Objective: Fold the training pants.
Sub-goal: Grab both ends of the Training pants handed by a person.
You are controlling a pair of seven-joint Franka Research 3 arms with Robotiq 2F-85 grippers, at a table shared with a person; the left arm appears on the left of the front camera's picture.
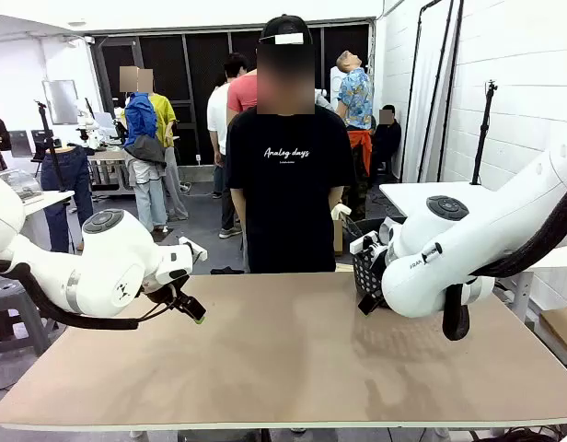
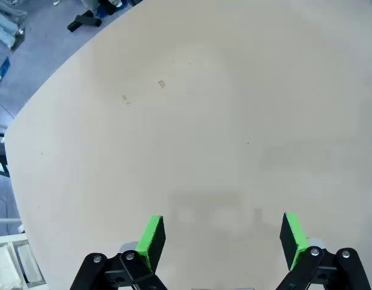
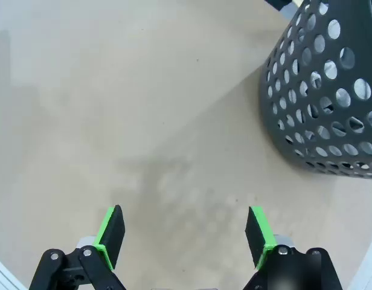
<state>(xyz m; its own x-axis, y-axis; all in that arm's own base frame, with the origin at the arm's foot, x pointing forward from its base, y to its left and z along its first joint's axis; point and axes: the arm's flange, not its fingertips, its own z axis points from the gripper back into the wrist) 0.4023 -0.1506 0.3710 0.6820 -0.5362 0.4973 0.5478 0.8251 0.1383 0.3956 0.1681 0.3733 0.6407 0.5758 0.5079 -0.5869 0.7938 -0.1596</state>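
While the wide table [image 1: 293, 359] waits bare, the person [image 1: 288, 184] stands at its far edge, probably ready to lay out the pants; whether those sit in the black basket [image 3: 325, 90] I cannot tell. Both arms hang low over the board, left gripper [image 2: 222, 232] and right gripper [image 3: 186, 232] spread wide for the first grab, pinching nothing.

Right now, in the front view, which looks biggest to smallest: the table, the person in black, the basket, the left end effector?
1. table
2. person in black
3. basket and left end effector: look alike, and the right arm hides much of the basket, so no ranking.
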